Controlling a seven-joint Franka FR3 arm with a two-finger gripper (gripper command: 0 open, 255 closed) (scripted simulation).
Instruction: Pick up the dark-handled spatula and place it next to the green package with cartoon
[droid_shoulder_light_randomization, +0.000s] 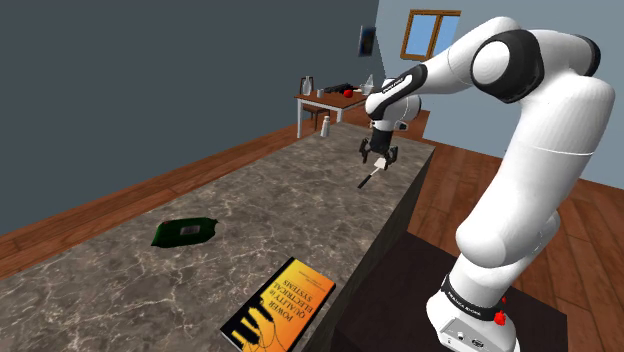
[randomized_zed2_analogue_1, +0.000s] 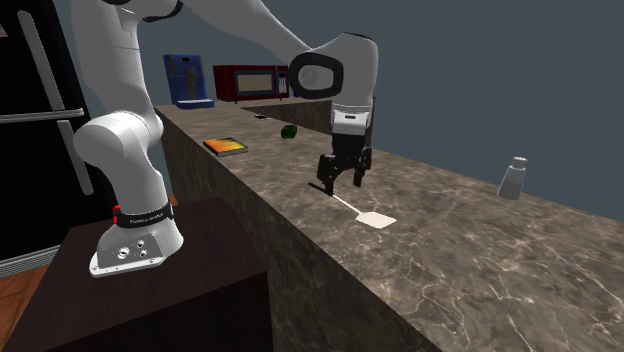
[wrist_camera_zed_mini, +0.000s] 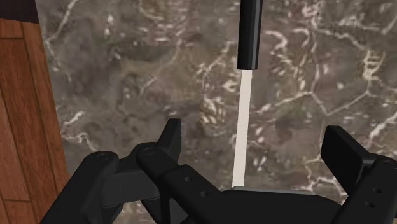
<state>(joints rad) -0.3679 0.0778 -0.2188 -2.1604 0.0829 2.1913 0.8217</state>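
The spatula (randomized_zed2_analogue_1: 362, 212) lies flat on the marble counter (randomized_zed2_analogue_1: 470, 260), with a dark handle (wrist_camera_zed_mini: 249, 35), a thin white shaft (wrist_camera_zed_mini: 242, 121) and a white blade (randomized_zed2_analogue_1: 379, 220). My gripper (randomized_zed2_analogue_1: 340, 180) hangs just above it, pointing down and open. The shaft runs between the two fingers (wrist_camera_zed_mini: 170, 137), and neither touches it. From the shoulder, the gripper (droid_shoulder_light_randomization: 378, 155) is at the counter's far end over the spatula (droid_shoulder_light_randomization: 369, 179). The dark green package (droid_shoulder_light_randomization: 185, 232) lies far off toward the near end of the counter, also seen as a small green package (randomized_zed2_analogue_1: 289, 131).
An orange and black book (droid_shoulder_light_randomization: 280, 305) lies at the counter's near edge. A white shaker (randomized_zed2_analogue_1: 512, 178) stands near the counter's far edge beyond the spatula. A red microwave (randomized_zed2_analogue_1: 250, 82) and a blue appliance (randomized_zed2_analogue_1: 187, 78) sit at the counter's far end. A wooden floor (wrist_camera_zed_mini: 22, 114) lies past the counter edge.
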